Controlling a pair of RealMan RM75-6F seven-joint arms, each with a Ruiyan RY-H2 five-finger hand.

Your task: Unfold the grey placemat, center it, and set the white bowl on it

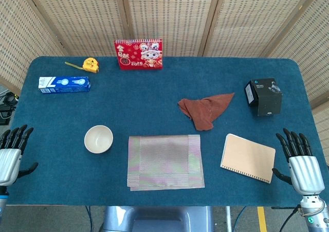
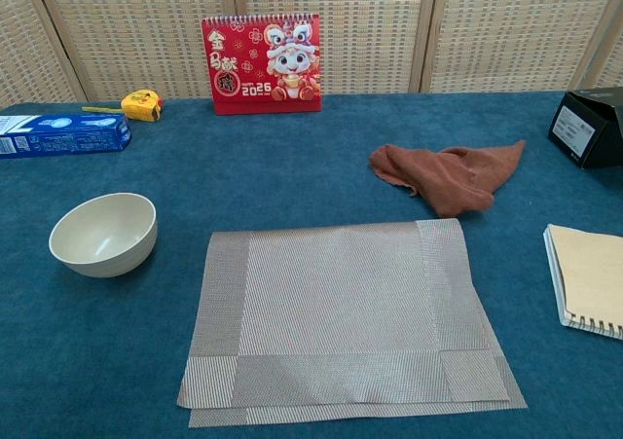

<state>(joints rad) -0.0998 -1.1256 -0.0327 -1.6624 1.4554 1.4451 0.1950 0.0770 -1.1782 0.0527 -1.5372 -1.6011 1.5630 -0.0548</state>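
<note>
Backdrop: woven wicker screens behind blue felt-covered bench point(image 1: 154, 93).
Mat: grey woven rectangular placemat point(image 2: 341, 312), folded double, front-centre of bench.
Bowl: white round bowl point(image 2: 103, 234), upright, just left of mat, not touching.
Nearby: rust crumpled cloth point(image 2: 448, 176) behind mat; tan spiral notebook point(image 1: 248, 157) to its right.
Left robot hand point(image 1: 10, 155): fingers spread, empty, at bench edge.
Right robot hand point(image 1: 300, 165): fingers spread, empty.

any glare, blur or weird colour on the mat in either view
Head view: sharp, even light, but the folded grey woven placemat shows pink-green moiré banding. Chest view: same mat reads plain grey, weave crisp, its near edge cropped close to the frame bottom; no glare.
</note>
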